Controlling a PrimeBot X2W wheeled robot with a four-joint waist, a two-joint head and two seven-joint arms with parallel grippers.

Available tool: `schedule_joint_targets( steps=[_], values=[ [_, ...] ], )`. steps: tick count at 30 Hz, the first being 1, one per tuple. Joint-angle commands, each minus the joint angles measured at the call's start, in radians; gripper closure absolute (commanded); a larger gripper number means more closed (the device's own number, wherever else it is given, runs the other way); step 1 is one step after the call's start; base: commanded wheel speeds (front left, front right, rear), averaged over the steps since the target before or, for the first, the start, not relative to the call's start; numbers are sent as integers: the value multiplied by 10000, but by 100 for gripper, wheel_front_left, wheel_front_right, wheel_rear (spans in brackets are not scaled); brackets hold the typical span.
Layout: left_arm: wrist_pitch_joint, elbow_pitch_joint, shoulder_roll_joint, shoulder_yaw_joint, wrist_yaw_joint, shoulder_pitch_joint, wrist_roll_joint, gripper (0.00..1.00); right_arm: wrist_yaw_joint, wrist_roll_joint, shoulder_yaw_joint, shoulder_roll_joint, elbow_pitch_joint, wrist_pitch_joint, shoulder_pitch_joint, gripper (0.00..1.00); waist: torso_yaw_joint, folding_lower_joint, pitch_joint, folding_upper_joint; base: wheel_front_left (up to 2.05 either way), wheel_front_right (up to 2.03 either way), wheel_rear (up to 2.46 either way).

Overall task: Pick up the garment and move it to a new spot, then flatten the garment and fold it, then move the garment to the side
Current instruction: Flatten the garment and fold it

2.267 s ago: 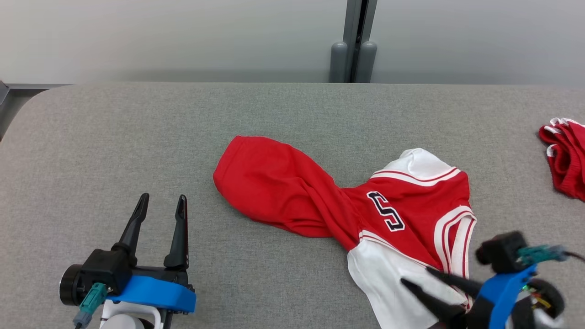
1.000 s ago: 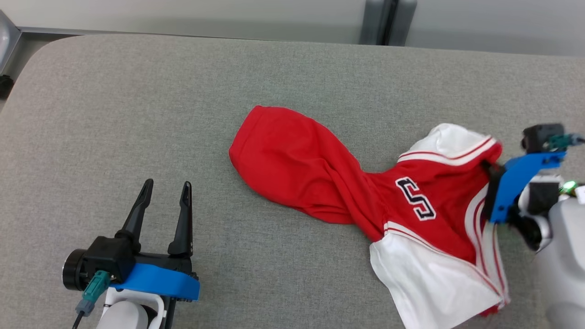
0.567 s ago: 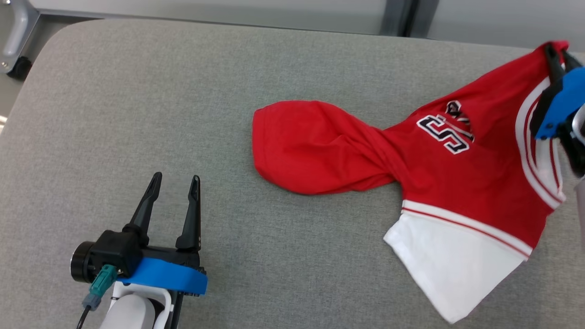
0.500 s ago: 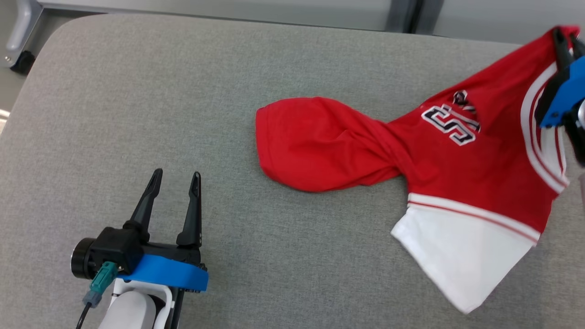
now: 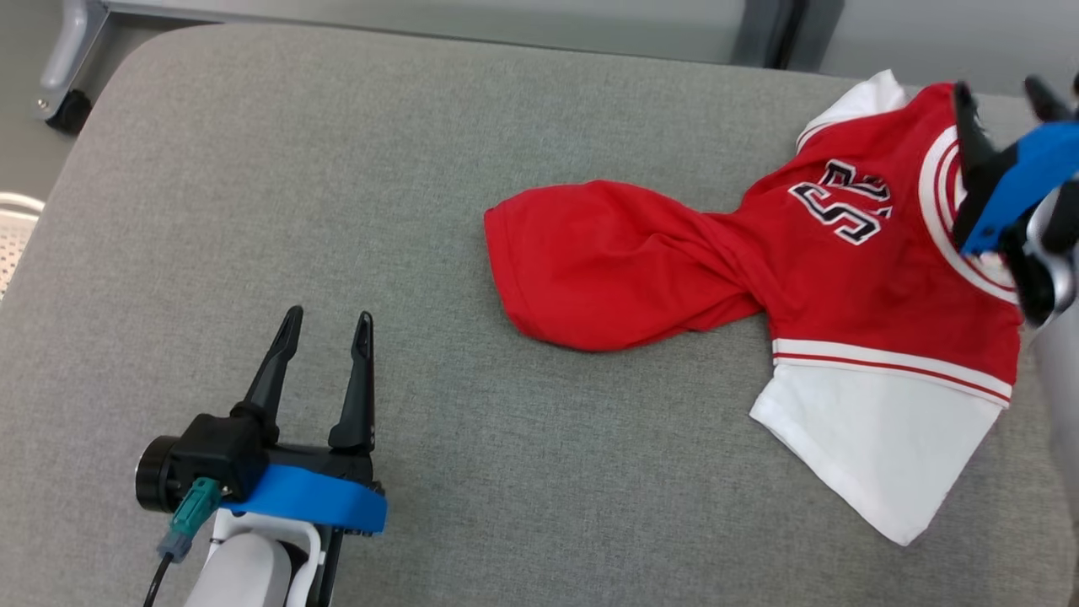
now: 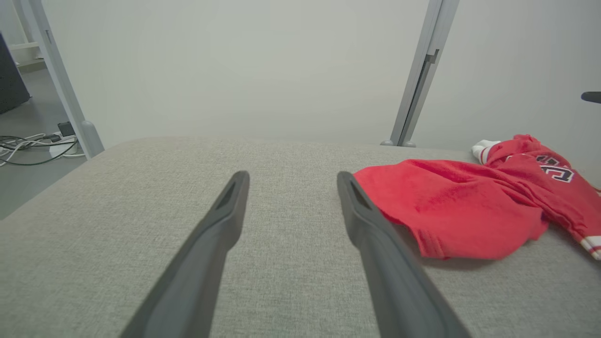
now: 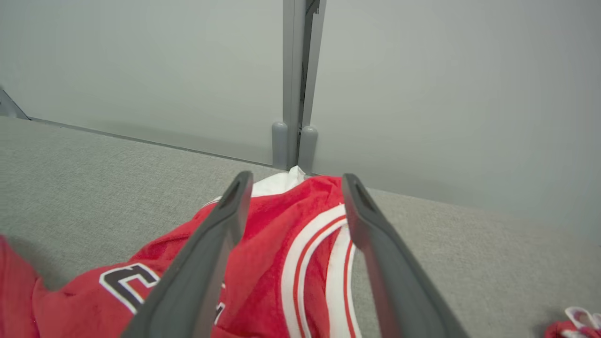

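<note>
While the garment [image 5: 759, 261] lies twisted across the table [image 5: 253, 169], long axis left to right, its striped end is overhung by the right gripper [image 5: 999, 87], spread wide and empty; the left gripper [image 5: 327, 319], equally open and empty, is set well apart.

Soft cloth garment [image 5: 641, 270] lies on matt woven-fabric table [image 5: 337, 169].

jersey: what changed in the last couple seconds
The right gripper closed on the jersey at its striped neckline, lifted and swung that end toward the far edge of the table, then opened and let go. The jersey now lies flatter, with its white sleeve spread out. The left gripper stayed open and idle, and the jersey's middle stayed twisted. The head camera also shifted.
</note>
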Motion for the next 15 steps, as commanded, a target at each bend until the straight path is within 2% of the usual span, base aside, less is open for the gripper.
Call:
schedule_joint_targets(
  steps=[1, 6, 10, 12, 15],
  values=[
    [-45, 84, 45, 102, 18, 184, 44, 0, 2, 237, 95, 107, 36, -222, 466, 0, -222, 1, -312, -1, 0, 0, 0],
    [-46, 204, 153, 245, 18, 514, 62, 0, 2, 1038, 619, 365, -564, -900, 1723, 0, -636, 1, -969, -1, 0, 0, 0],
    [-46, 308, 206, 365, 81, 840, 0, 0, 2, 1552, 990, 455, -1685, -1514, 3233, 0, -991, 1, -1498, -1, 0, 0, 0],
    [-46, 304, 225, 419, 129, 993, 3, 0, 2, 1477, 981, 454, -2358, -1937, 4028, 0, -1147, 1, -1726, -1, 0, 0, 0],
    [-46, 320, 236, 508, 196, 1250, -32, 0, 2, 1283, 536, 841, -3373, -2470, 5285, 0, -1374, 1, -2002, -1, 0, 0, 0]
  ],
)
